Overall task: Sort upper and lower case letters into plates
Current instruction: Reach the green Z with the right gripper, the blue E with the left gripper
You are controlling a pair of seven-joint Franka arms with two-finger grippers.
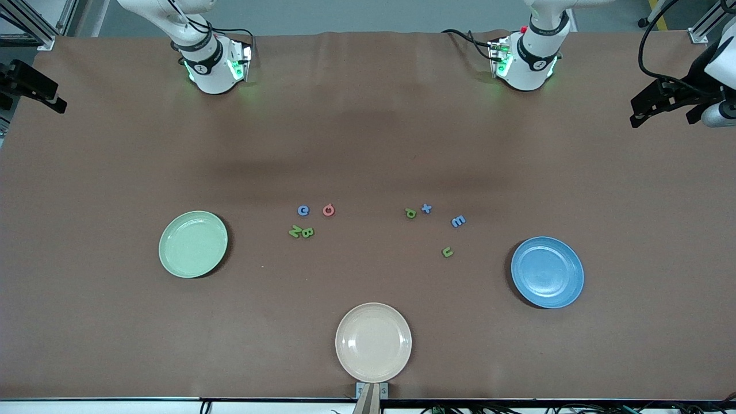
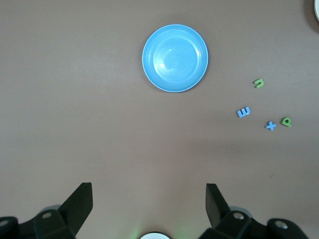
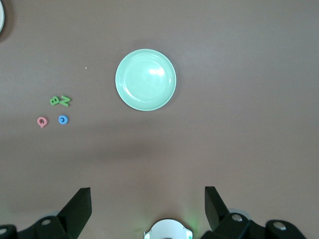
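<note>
High over the brown tabletop [image 1: 368, 132], both arms wait, left gripper [image 2: 149, 199] and right gripper [image 3: 148, 199] each with jaws apart, empty, partly cropped. Below lie the round blue plate [image 2: 175, 58], pale green plate [image 3: 145, 79], scattered tiny flat toy letters [image 1: 307, 232], and a cream-beige plate [image 1: 374, 342].

Plates [image 1: 193, 244] glossy, smooth; table [image 1: 368, 144] matt brown covering.

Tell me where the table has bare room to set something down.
Bare patches: between the green plate and the beige plate, between the beige plate and the blue plate, and from the letters up to the arm bases. It is crowded in both letter clusters.
</note>
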